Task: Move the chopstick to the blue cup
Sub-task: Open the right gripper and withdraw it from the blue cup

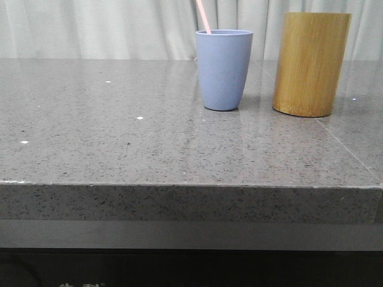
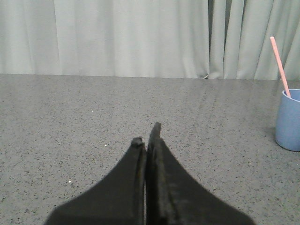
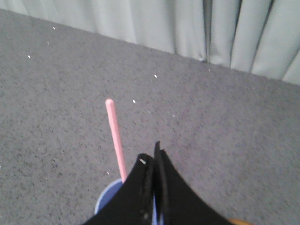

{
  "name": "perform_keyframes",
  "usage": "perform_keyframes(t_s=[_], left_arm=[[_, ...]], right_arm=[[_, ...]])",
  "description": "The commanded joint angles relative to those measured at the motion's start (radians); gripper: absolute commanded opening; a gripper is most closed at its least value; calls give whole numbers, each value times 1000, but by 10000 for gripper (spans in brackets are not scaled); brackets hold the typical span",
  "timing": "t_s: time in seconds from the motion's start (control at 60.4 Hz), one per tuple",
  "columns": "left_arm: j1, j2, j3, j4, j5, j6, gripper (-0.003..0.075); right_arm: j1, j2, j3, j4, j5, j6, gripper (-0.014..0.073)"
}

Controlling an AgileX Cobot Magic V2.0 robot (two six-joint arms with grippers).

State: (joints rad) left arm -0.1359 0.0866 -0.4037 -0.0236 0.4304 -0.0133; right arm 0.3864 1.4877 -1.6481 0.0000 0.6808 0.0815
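The blue cup stands upright at the back middle of the table. A pale pink chopstick leans out of it, only its upper end showing. Neither gripper shows in the front view. In the left wrist view my left gripper is shut and empty, low over the table, with the blue cup and the chopstick far off to its side. In the right wrist view my right gripper is shut and empty, above the blue cup's rim, next to the chopstick without touching it.
A taller yellow-brown bamboo cylinder stands just right of the blue cup; a sliver of it shows in the right wrist view. The grey speckled table has its front edge near me. Pale curtains hang behind.
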Motion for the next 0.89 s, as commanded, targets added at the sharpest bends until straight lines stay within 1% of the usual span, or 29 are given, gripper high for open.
perform_keyframes(t_s=[0.0, 0.083, 0.199, 0.298, 0.381, 0.497, 0.761, 0.877], left_arm=[[1, 14, -23, -11, -85, -8, -19], [1, 14, -23, -11, -85, -8, -19], [1, 14, -23, -11, -85, -8, -19], [1, 14, -23, -11, -85, -8, -19], [1, 14, -23, -11, -85, -8, -19], [1, 14, -23, -11, -85, -8, -19], [1, 14, -23, -11, -85, -8, -19], [1, 14, -23, -11, -85, -8, -19]], right_arm=[[-40, -80, -39, -12, 46, -8, -69], [-95, -115, -37, -12, 136, -8, -68], [-182, -175, -1, -13, 207, -8, -68], [-255, -248, 77, -13, 223, -8, -68], [-308, -329, 171, -13, 202, -8, -68], [-336, -444, 334, -20, 129, -8, -68], [-332, -757, 805, -15, -174, -8, -68], [-332, -905, 980, 0, -276, -8, -68]])
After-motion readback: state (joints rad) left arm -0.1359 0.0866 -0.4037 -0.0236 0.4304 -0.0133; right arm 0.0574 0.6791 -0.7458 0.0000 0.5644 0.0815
